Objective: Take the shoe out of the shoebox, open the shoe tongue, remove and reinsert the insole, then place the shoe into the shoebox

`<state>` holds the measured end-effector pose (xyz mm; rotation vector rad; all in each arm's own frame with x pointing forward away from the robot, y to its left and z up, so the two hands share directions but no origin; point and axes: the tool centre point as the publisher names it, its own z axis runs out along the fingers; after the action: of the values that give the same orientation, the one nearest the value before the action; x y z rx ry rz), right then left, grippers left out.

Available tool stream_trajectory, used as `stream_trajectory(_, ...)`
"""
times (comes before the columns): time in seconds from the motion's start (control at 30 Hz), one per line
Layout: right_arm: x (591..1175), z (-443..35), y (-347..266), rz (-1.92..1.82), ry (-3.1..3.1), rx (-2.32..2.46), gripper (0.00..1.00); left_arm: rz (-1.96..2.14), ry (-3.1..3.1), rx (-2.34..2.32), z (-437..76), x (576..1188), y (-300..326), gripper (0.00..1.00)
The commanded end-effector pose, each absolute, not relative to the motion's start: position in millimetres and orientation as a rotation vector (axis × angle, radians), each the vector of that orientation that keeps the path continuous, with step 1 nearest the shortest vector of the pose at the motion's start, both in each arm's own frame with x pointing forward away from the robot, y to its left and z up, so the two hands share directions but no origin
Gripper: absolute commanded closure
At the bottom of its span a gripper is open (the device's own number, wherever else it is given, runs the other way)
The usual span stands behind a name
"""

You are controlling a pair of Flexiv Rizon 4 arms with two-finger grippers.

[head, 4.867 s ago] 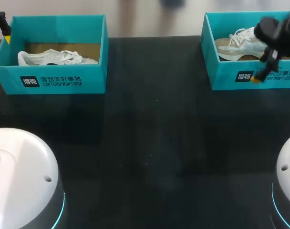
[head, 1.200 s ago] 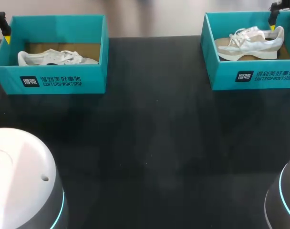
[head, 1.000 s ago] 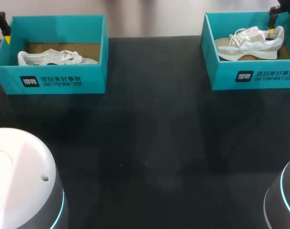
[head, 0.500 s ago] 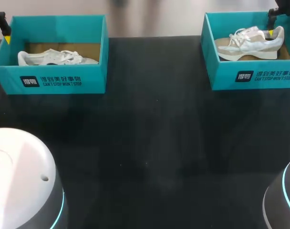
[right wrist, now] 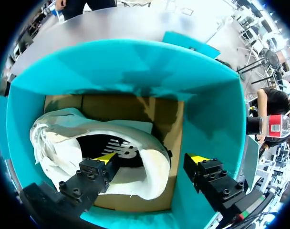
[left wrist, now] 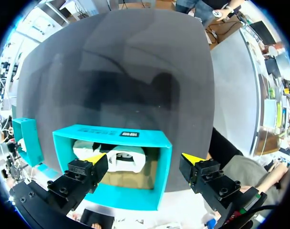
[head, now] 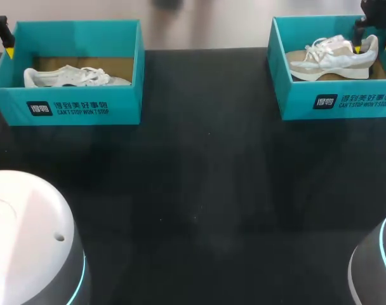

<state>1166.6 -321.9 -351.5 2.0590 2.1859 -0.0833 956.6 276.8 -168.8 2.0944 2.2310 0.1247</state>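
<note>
The right pincer (right wrist: 152, 158) gapes astride the heel of the shoe (right wrist: 64, 143) in the shoebox (right wrist: 135, 67), holding nothing; left pincer (left wrist: 142, 157) open and empty above the left shoebox

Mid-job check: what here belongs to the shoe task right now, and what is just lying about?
In use: right shoe; right shoebox holding it; right pincer, open at the shoe's heel.
Lying about: left shoe in the left shoebox; left pincer, open, by that box.
</note>
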Motion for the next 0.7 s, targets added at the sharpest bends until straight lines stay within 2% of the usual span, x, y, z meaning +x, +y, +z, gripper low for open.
stream_trajectory(0.03,1177,-365,-327,-0.096,2.206,2.084,0.12,0.130,2.231,2.094,-168,955,276,0.00)
stream_trajectory(0.27,1174,-372,-329,-0.102,2.209,2.107,0.18,0.130,2.231,2.094,-168,955,276,0.00)
stream_trajectory(0.7,1173,-390,-331,-0.103,2.230,2.160,0.18,0.130,2.231,2.094,-168,955,276,0.00)
